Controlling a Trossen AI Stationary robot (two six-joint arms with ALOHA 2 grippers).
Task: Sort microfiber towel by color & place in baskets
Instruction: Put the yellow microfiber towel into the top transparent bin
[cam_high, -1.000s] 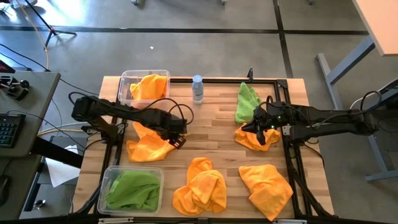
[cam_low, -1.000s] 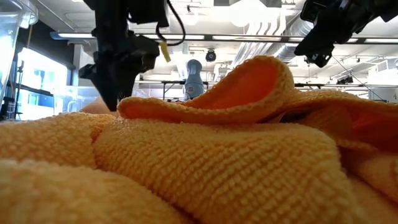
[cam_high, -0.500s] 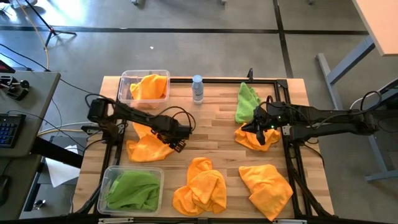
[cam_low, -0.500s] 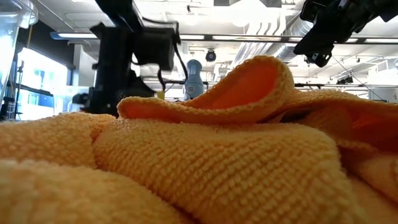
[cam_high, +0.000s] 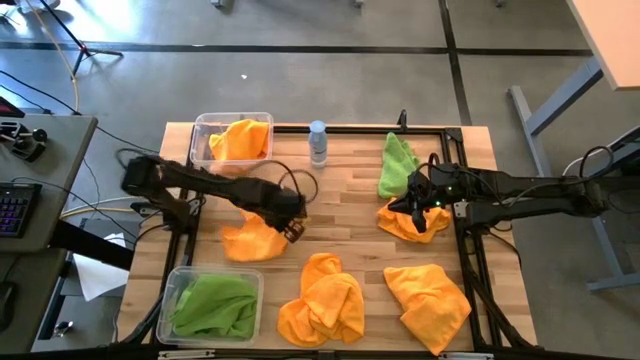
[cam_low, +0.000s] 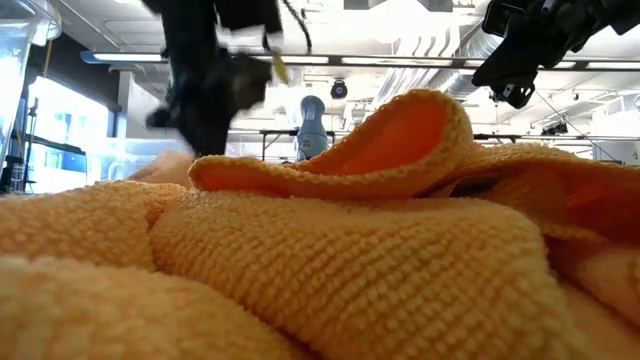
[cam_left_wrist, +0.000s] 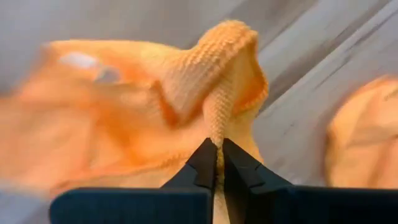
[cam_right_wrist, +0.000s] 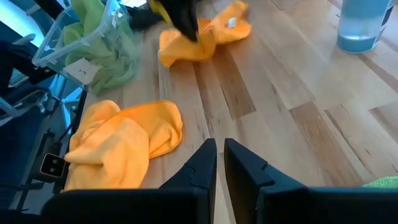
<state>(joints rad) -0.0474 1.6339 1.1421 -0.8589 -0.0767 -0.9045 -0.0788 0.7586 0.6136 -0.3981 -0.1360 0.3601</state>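
Observation:
My left gripper (cam_high: 292, 228) is shut on an orange microfiber towel (cam_high: 250, 240) at the table's middle left. My right gripper (cam_right_wrist: 219, 155) is shut and hovers over another orange towel (cam_high: 408, 222) at the right, with nothing between its fingers. A green towel (cam_high: 397, 165) lies on the table just beyond it. Two more orange towels (cam_high: 322, 300) (cam_high: 428, 300) lie near the front edge. The far-left basket (cam_high: 205, 128) holds an orange towel and the near-left basket (cam_high: 178, 280) holds green ones. My left gripper pinches a raised fold of the orange towel (cam_left_wrist: 216, 134) between its two fingertips, coming from above. The cloth rises to the fingers in a ridge. The rest of it (cam_high: 245, 245) hangs bunched below and to the left, over the table.
A clear water bottle (cam_high: 317, 143) stands at the far middle of the table. A black frame rail (cam_high: 460, 250) runs along the table's right side. Bare wood lies between the two arms (cam_high: 345, 200).
My left gripper has come down onto the orange towel, shut on a fold of it and risen again. The towel, spread flat before, is now gathered into a smaller bunch; its left part has been drawn in toward the gripper.

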